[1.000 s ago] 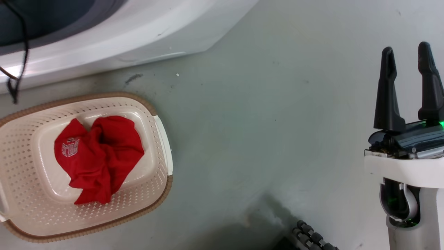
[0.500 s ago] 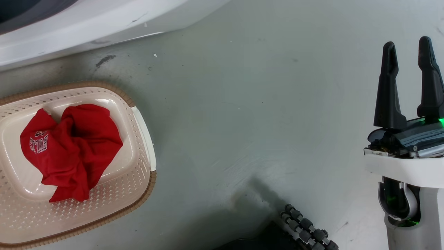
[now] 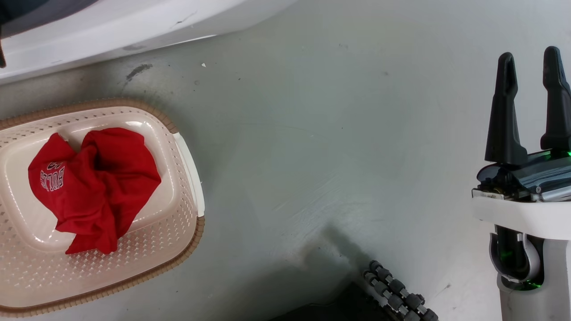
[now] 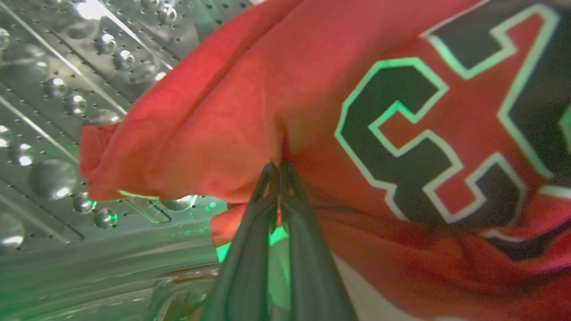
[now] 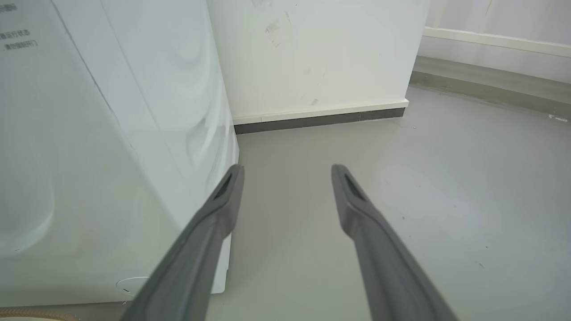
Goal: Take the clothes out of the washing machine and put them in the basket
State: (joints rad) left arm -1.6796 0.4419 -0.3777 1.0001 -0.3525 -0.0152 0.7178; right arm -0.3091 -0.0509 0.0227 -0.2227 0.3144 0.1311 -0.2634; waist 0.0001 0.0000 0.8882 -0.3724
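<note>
Left claw (image 4: 280, 167) pinches jersey (image 4: 250, 102) — drum (image 4: 53, 89) behind.

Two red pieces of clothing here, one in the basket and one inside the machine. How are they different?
The basket garment lies loose and crumpled in the basket; the drum garment is pinched by the left gripper inside the steel drum. The basket garment bears small white lettering; the drum garment has big black characters with pale outlines. Both are soft red fabric.
</note>
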